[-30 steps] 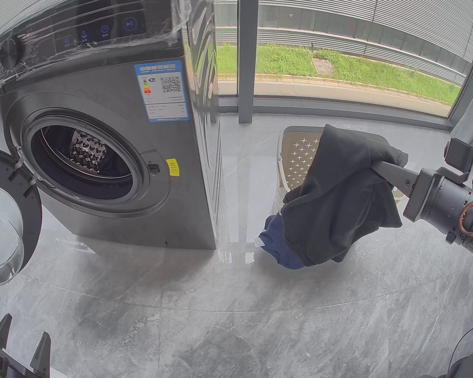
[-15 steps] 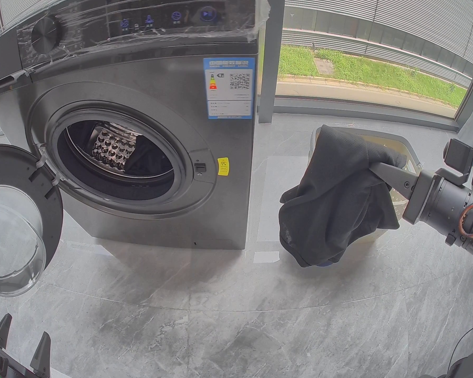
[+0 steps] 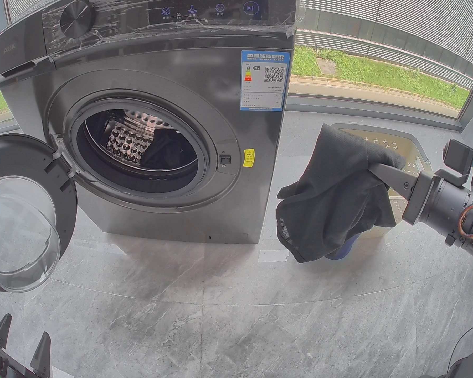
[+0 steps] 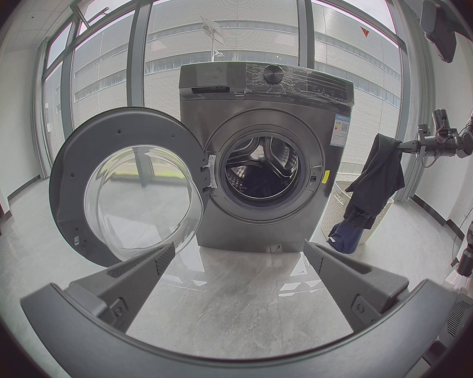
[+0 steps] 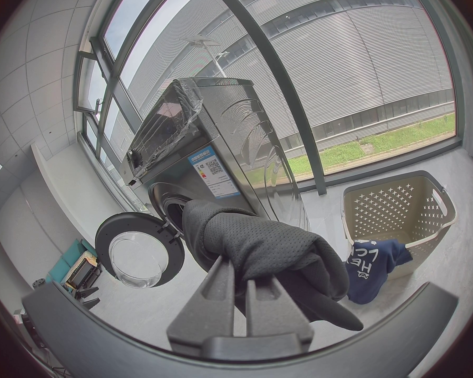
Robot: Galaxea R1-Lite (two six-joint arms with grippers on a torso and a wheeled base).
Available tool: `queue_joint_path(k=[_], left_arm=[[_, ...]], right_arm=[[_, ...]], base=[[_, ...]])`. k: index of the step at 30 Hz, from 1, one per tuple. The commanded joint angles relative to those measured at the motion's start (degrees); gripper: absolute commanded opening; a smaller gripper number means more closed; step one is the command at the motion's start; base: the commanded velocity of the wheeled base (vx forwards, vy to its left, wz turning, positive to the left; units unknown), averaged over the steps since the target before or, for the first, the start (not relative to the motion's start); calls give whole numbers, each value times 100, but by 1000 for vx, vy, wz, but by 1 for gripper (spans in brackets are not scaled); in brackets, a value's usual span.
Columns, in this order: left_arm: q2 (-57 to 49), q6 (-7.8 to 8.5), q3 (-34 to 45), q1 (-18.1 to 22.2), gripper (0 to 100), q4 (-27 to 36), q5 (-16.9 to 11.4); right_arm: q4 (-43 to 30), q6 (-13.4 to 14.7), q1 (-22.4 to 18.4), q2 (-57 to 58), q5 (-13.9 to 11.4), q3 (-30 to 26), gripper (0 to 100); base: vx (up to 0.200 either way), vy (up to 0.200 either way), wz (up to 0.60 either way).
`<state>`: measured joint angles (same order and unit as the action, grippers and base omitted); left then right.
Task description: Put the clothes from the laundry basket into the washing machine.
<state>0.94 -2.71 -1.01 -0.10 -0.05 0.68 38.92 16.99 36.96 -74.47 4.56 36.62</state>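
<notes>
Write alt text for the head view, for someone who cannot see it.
The right gripper, shut on a dark grey garment, holds it in the air before the laundry basket, right of a washing machine whose round door stands open. A blue garment peeks out below it.

Our head camera looks forward and down, the washing machine (image 3: 220,80) well left of our right claw (image 3: 376,170). Our left wrist camera sits low behind the left claw (image 4: 236,248), facing the machine squarely from farther off. The right wrist camera looks past its claw; all share the machine.
</notes>
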Motion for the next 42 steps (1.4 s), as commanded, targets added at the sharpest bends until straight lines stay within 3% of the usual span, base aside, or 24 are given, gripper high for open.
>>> queue_joint_path(k=[1, 7, 31, 42], left_arm=[[-68, -2, 101, 1, 100, -4, 2], [-68, -2, 101, 1, 100, -4, 2], [-68, -2, 101, 1, 100, -4, 2], [-68, -2, 101, 1, 100, -4, 2]], right_arm=[[1, 6, 4, 3, 1, -6, 0], [1, 6, 4, 3, -8, -15, 0], [1, 14, 4, 3, -8, -23, 0], [1, 23, 4, -6, -25, -41, 0]], base=[[-200, 0, 0], [0, 0, 0], [0, 200, 0], [0, 0, 0]])
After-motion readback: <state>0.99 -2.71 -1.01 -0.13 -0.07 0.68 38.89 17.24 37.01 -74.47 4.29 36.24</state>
